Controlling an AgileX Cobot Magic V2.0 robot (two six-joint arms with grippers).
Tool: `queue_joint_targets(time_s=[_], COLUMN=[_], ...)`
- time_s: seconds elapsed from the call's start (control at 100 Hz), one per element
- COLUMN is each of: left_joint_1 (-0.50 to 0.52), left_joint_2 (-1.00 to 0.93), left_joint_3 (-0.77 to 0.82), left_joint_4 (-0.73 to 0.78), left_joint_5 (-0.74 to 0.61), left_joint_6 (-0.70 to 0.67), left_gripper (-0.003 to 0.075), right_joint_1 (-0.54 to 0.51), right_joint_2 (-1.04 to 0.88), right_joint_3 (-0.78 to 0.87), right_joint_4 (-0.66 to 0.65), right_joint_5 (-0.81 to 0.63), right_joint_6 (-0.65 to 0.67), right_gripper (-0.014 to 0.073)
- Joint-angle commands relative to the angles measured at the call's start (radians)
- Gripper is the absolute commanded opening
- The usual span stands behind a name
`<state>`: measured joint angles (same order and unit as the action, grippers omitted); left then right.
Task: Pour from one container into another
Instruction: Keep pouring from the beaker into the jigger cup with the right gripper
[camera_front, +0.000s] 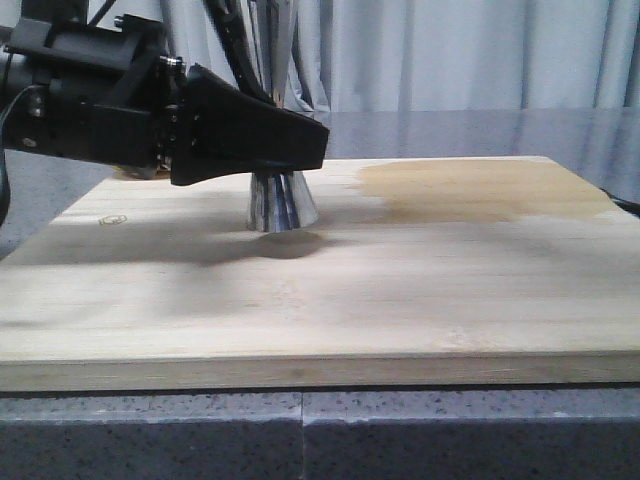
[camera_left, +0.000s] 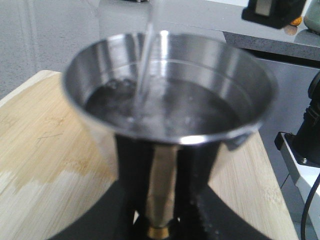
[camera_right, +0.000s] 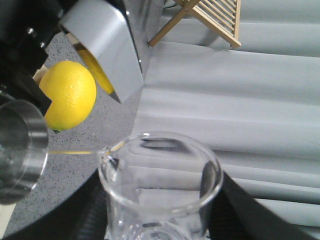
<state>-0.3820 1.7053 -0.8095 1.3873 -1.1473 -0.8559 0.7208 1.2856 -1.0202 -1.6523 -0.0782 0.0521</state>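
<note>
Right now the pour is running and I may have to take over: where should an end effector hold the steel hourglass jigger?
At its narrow waist, coming in level from the side. On the shiny steel hourglass jigger both cones flare away from the gold band, and its liquid-filled cup stays upright.

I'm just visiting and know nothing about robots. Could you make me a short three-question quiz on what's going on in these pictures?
1. True or false: a thin stream is falling into the steel jigger.
2. What does the right gripper hold? A) a lemon B) the glass beaker C) a wooden rack
3. Fill in: the jigger stands on a wooden ____.

Key
1. True; the left wrist view shows the stream and liquid in the cup.
2. B; the lemon lies apart, beyond the beaker.
3. Board; the left gripper is at the jigger's waist.
</note>
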Motion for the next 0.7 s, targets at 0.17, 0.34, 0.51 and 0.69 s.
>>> queue_joint_targets(time_s=[0.17,0.34,0.51,0.69], left_joint_1=[-0.008,-0.008,-0.008,-0.008], left_joint_2=[-0.048,-0.048,-0.048,-0.048], left_joint_3=[-0.027,-0.027,-0.027,-0.027], left_joint_4=[-0.025,-0.025,-0.025,-0.025], left_joint_5=[-0.201,-0.201,-0.201,-0.201], left_joint_6=[-0.021,-0.021,-0.021,-0.021], left_gripper=[-0.0001,-0.0001,-0.0001,-0.0001], right_joint_1=[0.002,0.002,0.002,0.002], right_joint_2=[-0.027,-0.027,-0.027,-0.027], right_joint_3=[-0.039,-0.039,-0.039,-0.039], right_joint_4=[-0.038,-0.044,-0.061,-0.061], right_joint_5=[0.008,0.008,0.012,0.018], right_joint_6=[0.002,0.002,0.002,0.002], right_gripper=[0.0171,0.0171,0.0161,0.0161])
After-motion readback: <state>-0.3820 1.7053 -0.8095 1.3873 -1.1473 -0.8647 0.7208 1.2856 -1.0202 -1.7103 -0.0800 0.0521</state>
